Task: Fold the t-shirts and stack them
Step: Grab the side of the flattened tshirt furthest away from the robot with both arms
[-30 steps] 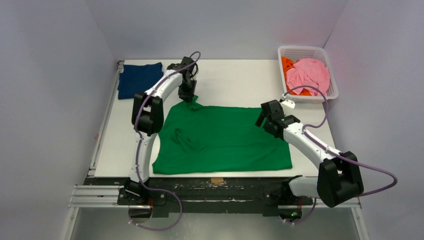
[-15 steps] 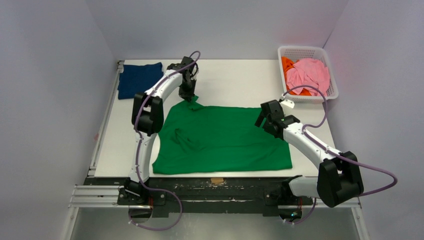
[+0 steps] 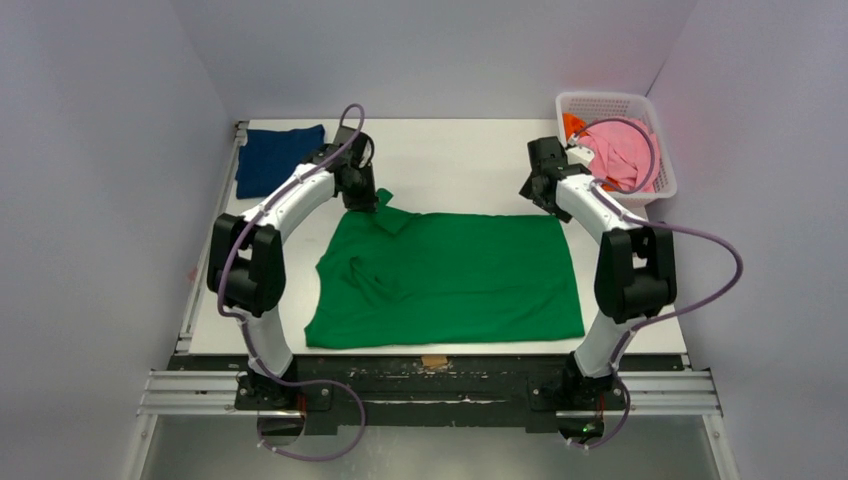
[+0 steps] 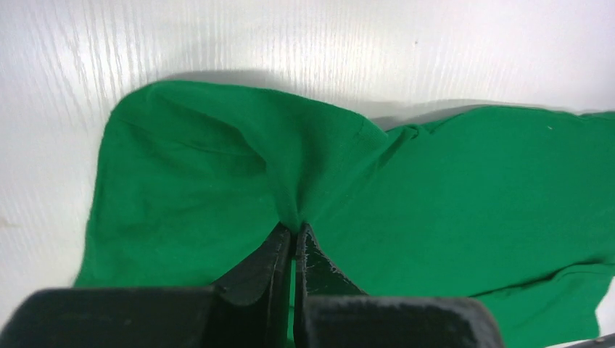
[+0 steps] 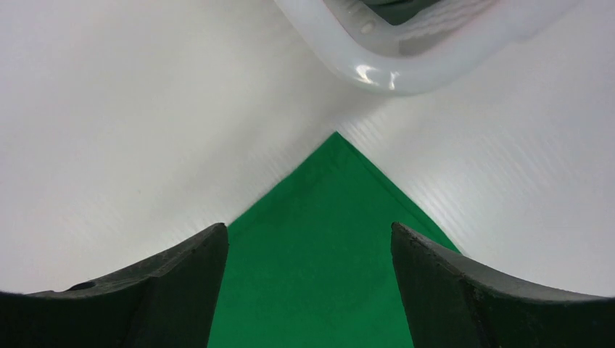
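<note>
Left gripper (image 4: 294, 232): I hold the green t-shirt (image 3: 450, 270) pinched at its sleeve.
Right gripper (image 5: 308, 233): jaws wide, shirt corner dead ahead (centred between them).

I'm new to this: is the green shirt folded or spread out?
Spread out: the shirt lies flat on the table; one sleeve is bunched, pinched by the left gripper.

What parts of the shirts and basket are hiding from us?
Top view: orange shirt mostly under the pink shirt.
Right wrist view: basket cut off by the top edge.
Left wrist view: the shut left gripper covers the green shirt fold it pinches.
</note>
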Motion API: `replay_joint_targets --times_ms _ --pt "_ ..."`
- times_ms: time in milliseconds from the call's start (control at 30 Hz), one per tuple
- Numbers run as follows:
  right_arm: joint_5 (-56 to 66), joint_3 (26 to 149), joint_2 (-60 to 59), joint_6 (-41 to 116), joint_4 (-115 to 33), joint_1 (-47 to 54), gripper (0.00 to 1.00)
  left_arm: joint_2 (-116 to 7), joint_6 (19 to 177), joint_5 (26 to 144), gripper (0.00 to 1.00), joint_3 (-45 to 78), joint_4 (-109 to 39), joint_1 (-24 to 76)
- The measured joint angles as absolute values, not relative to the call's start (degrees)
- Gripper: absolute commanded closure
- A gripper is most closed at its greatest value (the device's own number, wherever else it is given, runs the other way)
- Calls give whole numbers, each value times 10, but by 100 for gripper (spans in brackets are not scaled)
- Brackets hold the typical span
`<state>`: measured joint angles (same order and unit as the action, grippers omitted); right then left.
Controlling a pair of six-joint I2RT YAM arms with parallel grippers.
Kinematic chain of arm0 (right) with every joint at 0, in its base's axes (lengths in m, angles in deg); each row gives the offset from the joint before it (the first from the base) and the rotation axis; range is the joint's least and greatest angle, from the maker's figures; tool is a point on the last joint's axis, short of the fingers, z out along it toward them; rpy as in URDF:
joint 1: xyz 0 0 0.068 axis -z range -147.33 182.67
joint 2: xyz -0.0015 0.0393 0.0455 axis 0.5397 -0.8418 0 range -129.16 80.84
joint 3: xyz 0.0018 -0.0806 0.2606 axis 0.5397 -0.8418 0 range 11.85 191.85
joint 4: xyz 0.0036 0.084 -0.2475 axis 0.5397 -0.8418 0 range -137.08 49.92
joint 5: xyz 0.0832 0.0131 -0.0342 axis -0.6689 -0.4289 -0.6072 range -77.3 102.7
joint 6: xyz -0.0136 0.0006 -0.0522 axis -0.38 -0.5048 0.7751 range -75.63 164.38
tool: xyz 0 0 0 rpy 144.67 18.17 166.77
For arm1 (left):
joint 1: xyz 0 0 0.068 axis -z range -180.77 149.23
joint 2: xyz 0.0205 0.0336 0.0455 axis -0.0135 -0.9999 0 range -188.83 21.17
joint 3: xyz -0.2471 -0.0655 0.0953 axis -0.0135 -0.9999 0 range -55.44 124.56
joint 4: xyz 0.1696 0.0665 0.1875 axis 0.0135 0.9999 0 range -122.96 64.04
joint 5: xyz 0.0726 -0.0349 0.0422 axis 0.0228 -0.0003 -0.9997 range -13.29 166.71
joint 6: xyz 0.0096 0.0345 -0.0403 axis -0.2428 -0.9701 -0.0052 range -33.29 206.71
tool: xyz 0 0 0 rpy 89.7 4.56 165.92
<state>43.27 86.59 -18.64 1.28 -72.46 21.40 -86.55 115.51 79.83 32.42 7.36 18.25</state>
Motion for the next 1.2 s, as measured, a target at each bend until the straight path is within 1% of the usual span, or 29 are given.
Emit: replay_joint_targets --times_ms 133,267,533,700,833,1100,1167,1200 --pt "445 934 -270 20 -744 221 24 -825 1208 799 100 261 43 183" --pt "463 978 -322 28 -760 221 26 -790 1253 788 100 192 30 183" --pt "485 1025 -384 33 -770 221 31 -731 1310 781 100 121 -3 186" --pt "492 1027 -407 28 -784 221 32 -712 1332 779 100 103 -18 194" --pt "493 1020 -408 19 -785 221 36 -702 1344 769 100 92 -23 201" --pt "508 994 -397 -3 -784 221 65 -653 1363 755 100 58 -28 207" --pt "510 985 -392 -11 -785 221 78 -638 1371 751 100 47 -30 209" --pt "510 983 -392 -11 -785 221 81 -630 1373 748 100 41 -30 210"
